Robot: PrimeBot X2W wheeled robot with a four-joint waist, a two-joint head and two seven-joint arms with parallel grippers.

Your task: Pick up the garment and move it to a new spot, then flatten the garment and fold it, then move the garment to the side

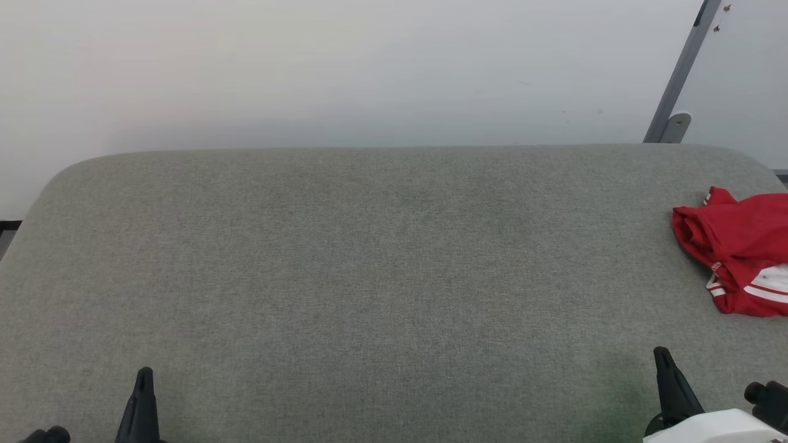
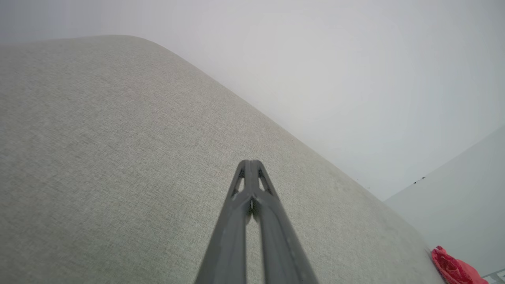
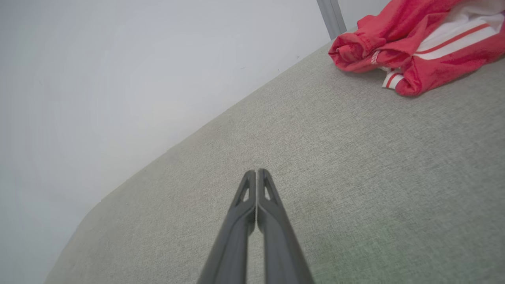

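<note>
Left gripper [image 1: 144, 376] and right gripper [image 1: 662, 355] at near edge — jaws together, empty; garment [image 1: 739, 246] crumpled at right end of grey tabletop [image 1: 369, 258], well apart from left gripper.

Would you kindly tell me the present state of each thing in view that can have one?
shirt: crumpled in a heap, not folded, lying loose near the right end of the grey tabletop.
left claw: shut, holding nothing.
right claw: shut, holding nothing, apart from the shirt.
</note>
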